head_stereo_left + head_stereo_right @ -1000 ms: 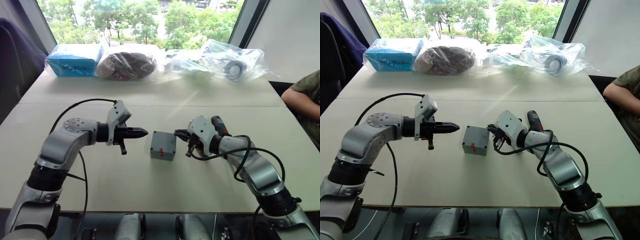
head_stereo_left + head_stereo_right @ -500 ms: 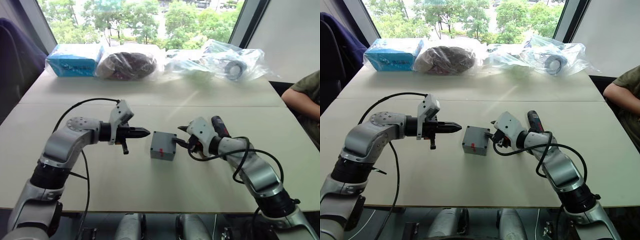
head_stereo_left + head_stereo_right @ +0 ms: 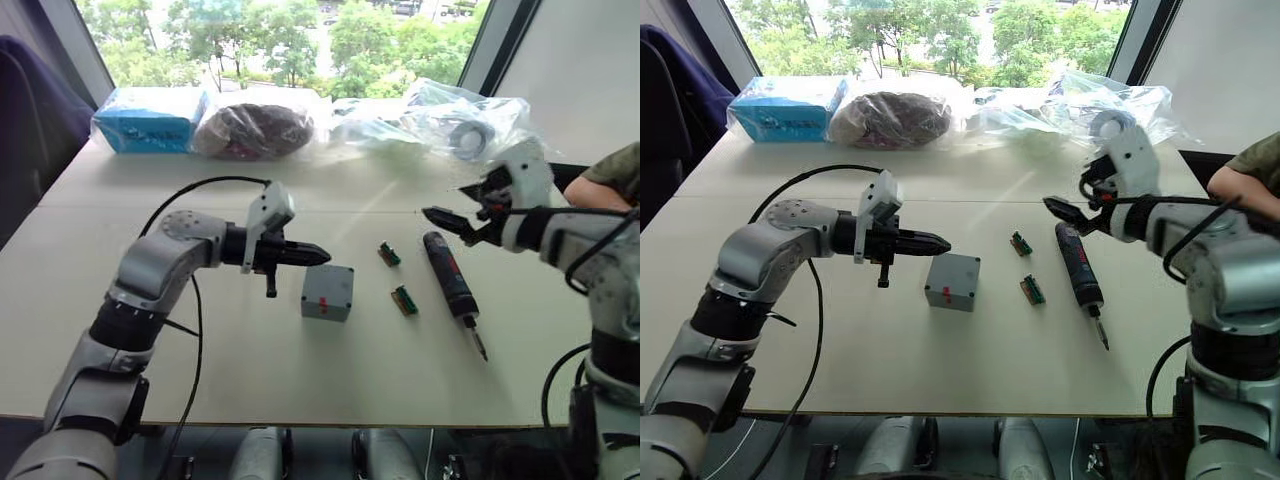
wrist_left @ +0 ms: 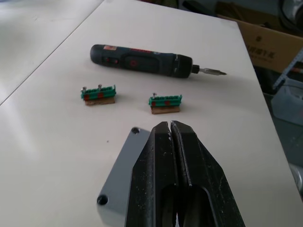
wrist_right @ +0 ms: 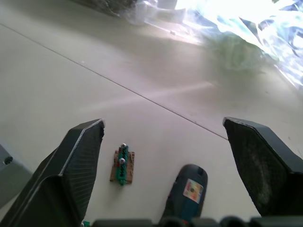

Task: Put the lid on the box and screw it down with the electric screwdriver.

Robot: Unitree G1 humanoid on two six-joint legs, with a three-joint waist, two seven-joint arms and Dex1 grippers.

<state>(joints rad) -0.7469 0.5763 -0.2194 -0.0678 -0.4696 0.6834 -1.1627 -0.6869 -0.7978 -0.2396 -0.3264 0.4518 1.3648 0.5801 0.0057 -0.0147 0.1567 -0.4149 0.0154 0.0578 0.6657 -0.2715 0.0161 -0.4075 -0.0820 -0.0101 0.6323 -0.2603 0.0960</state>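
The grey box (image 3: 327, 293), a red mark on its near wall, stands mid-table. The lid (image 4: 118, 172), flat with small corner holes, sits on top of it. My left gripper (image 3: 322, 256) is shut and empty, its tip hovering just over the box's far-left edge. The black electric screwdriver (image 3: 450, 281) lies on the table to the right of the box, bit pointing toward the front edge. My right gripper (image 3: 447, 203) hangs open above the screwdriver's handle end, nothing between its fingers (image 5: 75, 161).
Two small green connectors (image 3: 388, 254) (image 3: 404, 299) lie between box and screwdriver. A blue packet (image 3: 148, 118) and plastic bags (image 3: 460, 125) line the far edge. A person's arm (image 3: 607, 183) rests at the right side.
My right gripper has left the box's right side, risen to the back right and opened wide. The left gripper has moved right, closer to the box.
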